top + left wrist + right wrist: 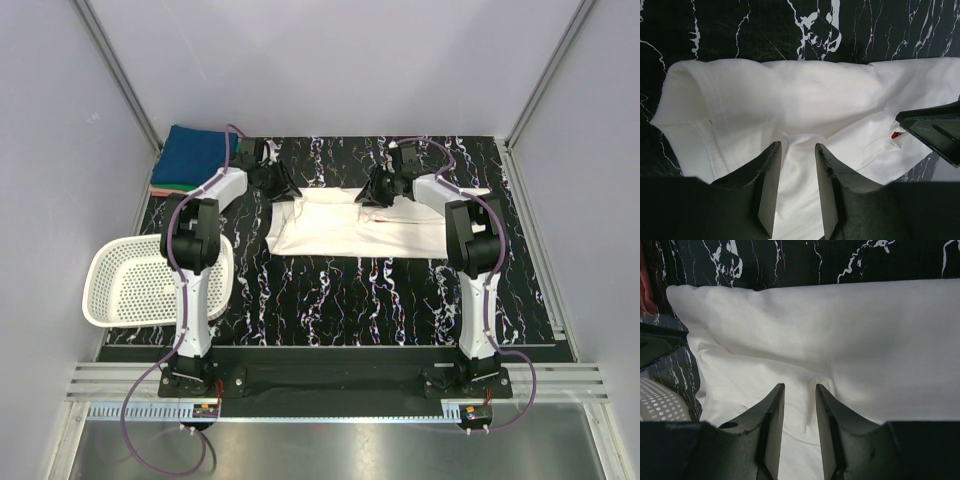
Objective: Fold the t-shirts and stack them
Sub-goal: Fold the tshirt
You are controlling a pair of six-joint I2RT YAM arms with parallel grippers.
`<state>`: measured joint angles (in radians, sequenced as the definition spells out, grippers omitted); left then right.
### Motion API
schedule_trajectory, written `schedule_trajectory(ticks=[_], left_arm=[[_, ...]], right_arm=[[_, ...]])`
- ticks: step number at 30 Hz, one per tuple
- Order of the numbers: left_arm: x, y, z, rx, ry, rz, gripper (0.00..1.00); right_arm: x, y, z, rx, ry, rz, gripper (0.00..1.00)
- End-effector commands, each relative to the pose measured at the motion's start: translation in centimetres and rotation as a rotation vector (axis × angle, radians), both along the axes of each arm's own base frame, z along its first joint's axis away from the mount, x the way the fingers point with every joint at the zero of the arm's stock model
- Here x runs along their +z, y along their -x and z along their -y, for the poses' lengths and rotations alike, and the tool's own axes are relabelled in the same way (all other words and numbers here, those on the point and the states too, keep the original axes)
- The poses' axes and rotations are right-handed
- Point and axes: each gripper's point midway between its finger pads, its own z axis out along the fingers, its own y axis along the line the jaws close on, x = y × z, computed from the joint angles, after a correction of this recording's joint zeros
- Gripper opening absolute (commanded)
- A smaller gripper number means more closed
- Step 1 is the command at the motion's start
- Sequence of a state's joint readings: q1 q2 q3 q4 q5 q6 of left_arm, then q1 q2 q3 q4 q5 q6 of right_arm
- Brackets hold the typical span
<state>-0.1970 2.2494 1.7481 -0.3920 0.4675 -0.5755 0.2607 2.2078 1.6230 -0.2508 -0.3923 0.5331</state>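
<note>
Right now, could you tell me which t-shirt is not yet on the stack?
The white t-shirt, spread mid-table; the blue t-shirt tops the folded stack in the far-left corner.

A robot lab test cell: plain pale wall panels [330,60] in bare aluminium framing [120,75] box in a black marble-patterned surface [340,290]. Two robot arms [195,290] are bolted to a metal rail [340,380] at its near edge, with loose cables [140,420] trailing below.

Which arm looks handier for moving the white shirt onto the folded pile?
Probably the left: its end effector is at the white shirt's left end, nearest the folded pile in the far-left corner.
</note>
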Motion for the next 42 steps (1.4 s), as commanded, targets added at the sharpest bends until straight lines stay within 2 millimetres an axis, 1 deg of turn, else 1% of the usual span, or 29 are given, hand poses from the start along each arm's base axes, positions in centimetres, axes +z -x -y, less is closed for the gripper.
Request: schedule_trajectory(ticks=[1, 7, 15, 20, 24, 25, 27, 28, 29, 31, 33, 36, 38, 39, 40, 42], left_arm=[[1.0, -1.2, 0.3, -0.02, 0.019, 0.05, 0.38], [0.6, -0.9, -0.1, -0.022, -0.011, 0.042, 0.38], [0.1, -1.0, 0.0, -0.034, -0.023, 0.049, 0.45], [-0.1, -1.0, 0.3, -0.045, -0.005, 0.056, 0.44], [-0.4, -1.3, 0.5, -0.046, 0.006, 0.054, 0.36], [-0.5, -1.3, 0.5, -0.045, 0.009, 0.052, 0.3], [-0.5, -1.3, 0.7, -0.047, 0.018, 0.049, 0.22], [-0.6, -1.4, 0.7, -0.046, 0.021, 0.049, 0.17], [-0.5, -1.4, 0.8, -0.045, 0.028, 0.048, 0.06], [-0.5, -1.4, 1.1, -0.049, 0.04, 0.048, 0.0], [-0.6, -1.6, 1.0, -0.046, 0.044, 0.049, 0.0], [-0.5, -1.6, 0.7, -0.023, 0.03, 0.042, 0.0], [-0.6, -1.7, 0.2, 0.003, 0.012, 0.036, 0.0], [-0.8, -1.6, 0.0, 0.014, 0.006, 0.027, 0.0], [-0.7, -1.6, -0.1, 0.026, 0.009, 0.023, 0.0], [-0.4, -1.7, -0.2, 0.042, 0.014, 0.035, 0.0]], right_arm=[[1.5, -0.9, -1.4, 0.029, -0.043, 0.045, 0.38], [1.1, -0.9, -1.6, 0.028, -0.037, 0.044, 0.38], [0.7, -1.2, -1.6, 0.019, -0.032, 0.041, 0.37], [0.6, -1.4, -1.6, 0.018, -0.033, 0.042, 0.34], [0.2, -1.3, -1.6, 0.017, -0.029, 0.033, 0.29], [0.2, -1.3, -1.6, 0.014, -0.028, 0.035, 0.27], [0.2, -1.3, -1.5, 0.009, -0.028, 0.037, 0.22], [0.1, -1.3, -1.4, 0.003, -0.024, 0.037, 0.12], [0.0, -1.4, -1.3, -0.004, -0.017, 0.039, 0.09], [-0.2, -1.3, -1.2, -0.005, -0.012, 0.04, 0.04], [-0.4, -1.2, -1.0, -0.011, -0.005, 0.036, 0.0], [-0.8, -1.1, -0.5, -0.03, 0.018, 0.033, 0.0], [-0.5, -1.4, 0.0, -0.057, 0.035, 0.054, 0.0], [-0.9, -1.0, 0.2, -0.066, 0.041, 0.046, 0.0], [-0.5, -1.2, 0.4, -0.078, 0.046, 0.063, 0.0], [-0.7, -1.0, 0.8, -0.094, 0.053, 0.06, 0.0]])
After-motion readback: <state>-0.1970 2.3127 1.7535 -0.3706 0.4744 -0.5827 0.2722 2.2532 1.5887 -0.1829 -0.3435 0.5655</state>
